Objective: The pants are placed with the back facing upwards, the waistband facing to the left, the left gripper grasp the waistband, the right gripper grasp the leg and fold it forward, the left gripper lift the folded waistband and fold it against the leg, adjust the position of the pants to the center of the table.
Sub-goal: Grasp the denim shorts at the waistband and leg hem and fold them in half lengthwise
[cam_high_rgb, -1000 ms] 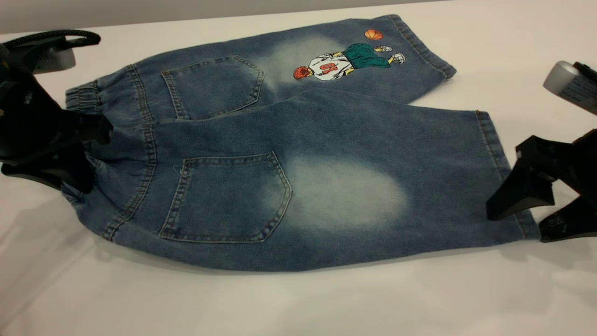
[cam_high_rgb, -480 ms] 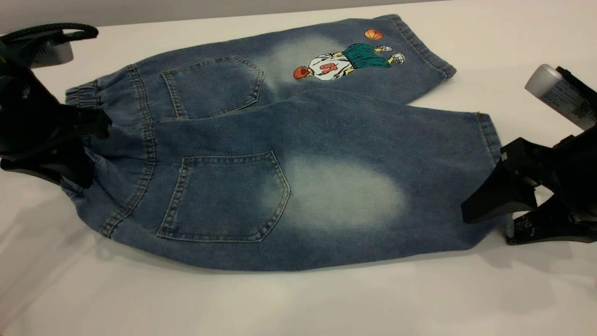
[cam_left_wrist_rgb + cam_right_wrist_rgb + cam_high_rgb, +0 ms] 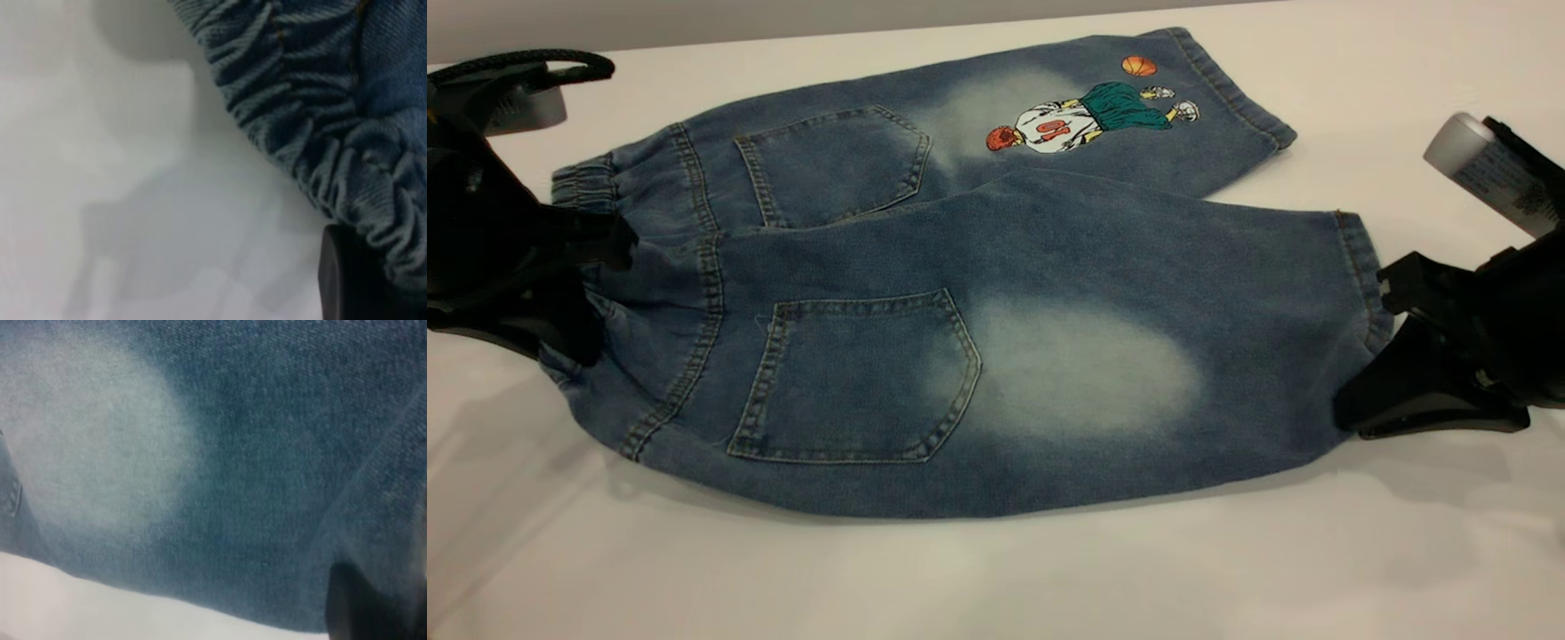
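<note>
- table (image 3: 996, 578): bare white top nearest the camera, pants (image 3: 960, 293) lying flat further in, back side up, two patch pockets showing.
- leg (image 3: 1094, 373): the near one, plain denim with the pale faded oval; its hem points to the right arm's side.
- right gripper (image 3: 1392, 356): at that hem's near corner, fingers closed down on the cloth; the denim bunches up slightly where it bites. Right wrist view agrees: faded patch at the upper left of the picture, a dark finger (image 3: 363, 607) pressed into the fabric at the edge.
- left gripper (image 3: 591, 276): at the opposite end, on the waistband (image 3: 583, 191). Fingers are clamped on the gathered elastic close to its near end; the band is pulled up and puckered there. Left wrist view shows the ruched band draped over one black finger (image 3: 347, 280), with white table beside it.
- Far leg: carries the basketball-player print (image 3: 1089, 116), lies flat and partly tucked under the near leg, hem towards the far right. Nothing touching it.
</note>
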Robot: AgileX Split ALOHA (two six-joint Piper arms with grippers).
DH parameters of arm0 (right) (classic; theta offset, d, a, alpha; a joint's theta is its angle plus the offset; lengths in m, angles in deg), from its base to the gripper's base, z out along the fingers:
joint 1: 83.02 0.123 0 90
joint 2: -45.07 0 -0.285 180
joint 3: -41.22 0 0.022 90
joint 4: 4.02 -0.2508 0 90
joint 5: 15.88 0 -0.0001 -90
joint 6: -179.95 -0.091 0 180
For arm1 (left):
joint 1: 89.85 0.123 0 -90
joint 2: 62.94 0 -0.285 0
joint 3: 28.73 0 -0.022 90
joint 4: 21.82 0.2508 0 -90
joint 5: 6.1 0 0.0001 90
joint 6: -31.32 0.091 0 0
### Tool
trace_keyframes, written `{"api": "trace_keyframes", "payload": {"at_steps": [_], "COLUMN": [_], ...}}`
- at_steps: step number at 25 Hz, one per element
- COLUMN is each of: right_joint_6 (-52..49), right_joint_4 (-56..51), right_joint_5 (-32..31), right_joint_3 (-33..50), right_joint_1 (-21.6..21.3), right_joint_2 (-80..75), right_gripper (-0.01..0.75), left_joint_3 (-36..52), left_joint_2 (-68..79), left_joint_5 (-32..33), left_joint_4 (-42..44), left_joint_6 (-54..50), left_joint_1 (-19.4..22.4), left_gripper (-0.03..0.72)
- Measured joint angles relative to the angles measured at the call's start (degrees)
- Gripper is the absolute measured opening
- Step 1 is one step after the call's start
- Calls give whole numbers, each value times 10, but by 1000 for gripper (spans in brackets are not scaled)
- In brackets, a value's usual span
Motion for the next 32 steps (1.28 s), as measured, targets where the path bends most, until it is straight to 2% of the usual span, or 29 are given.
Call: {"api": "trace_keyframes", "payload": {"at_steps": [10,17,21,25,32], "right_joint_6": [0,0,-2,-43,-194], "right_joint_4": [-1,-1,0,32,162], "right_joint_5": [-16,50,55,56,51], "right_joint_3": [14,69,105,122,120], "right_joint_1": [0,0,0,0,0], "right_joint_2": [19,92,143,198,306], "right_gripper": [25,25,25,25,25], "left_joint_3": [0,2,22,63,124], "left_joint_2": [-51,-88,-119,-162,-245], "left_joint_5": [52,127,144,149,170], "left_joint_4": [0,0,-1,-4,-57], "left_joint_6": [19,31,32,32,32], "left_joint_1": [0,0,-2,-3,-3], "left_gripper": [141,141,141,141,141]}}
